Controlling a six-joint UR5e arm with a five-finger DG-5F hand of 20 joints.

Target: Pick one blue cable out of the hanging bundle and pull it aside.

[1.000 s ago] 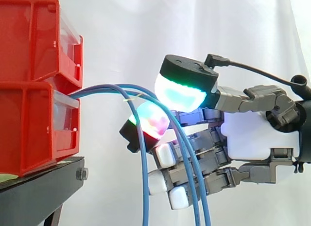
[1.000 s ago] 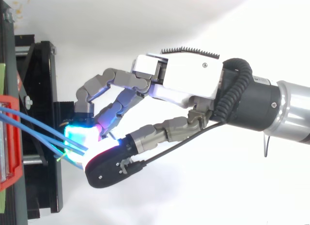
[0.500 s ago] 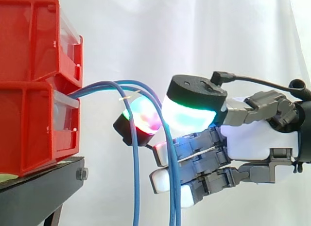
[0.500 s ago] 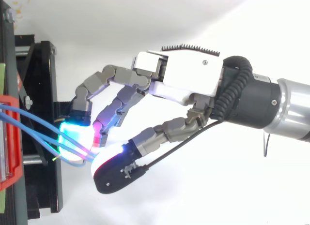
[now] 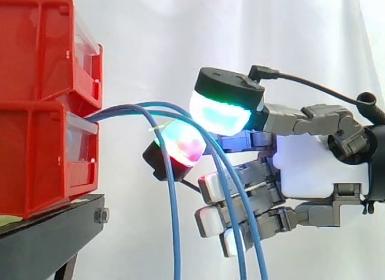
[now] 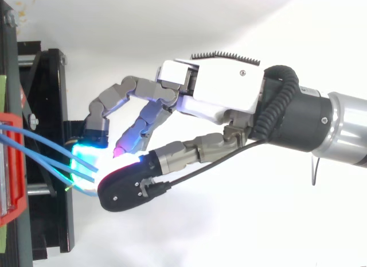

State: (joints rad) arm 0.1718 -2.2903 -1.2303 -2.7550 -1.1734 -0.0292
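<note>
Three blue cables (image 5: 120, 109) come out of the lower red bin (image 5: 36, 159), arch to the right and hang down. My hand (image 5: 307, 165) reaches in from the right. Its thumb pad (image 5: 219, 114) glows cyan above, and a finger pad (image 5: 180, 143) glows red and green just below it. Two cables run through the narrow gap between these pads and drop in front of the curled lower fingers. The third cable (image 5: 175, 232) hangs apart on the left, passing the dark back of that fingertip. From above, the hand (image 6: 218, 95) meets the cables (image 6: 34, 139) where thumb and finger close together.
A second red bin (image 5: 36, 45) is stacked on the lower one, and both rest on a black stand (image 5: 48, 235) at the left. In the top view the stand (image 6: 49, 106) lies just behind the fingertips. A white curtain forms the backdrop.
The thumb has risen and swung left, closing toward the finger pad. The two cables between the pads now hang farther right, while the third has barely shifted.
</note>
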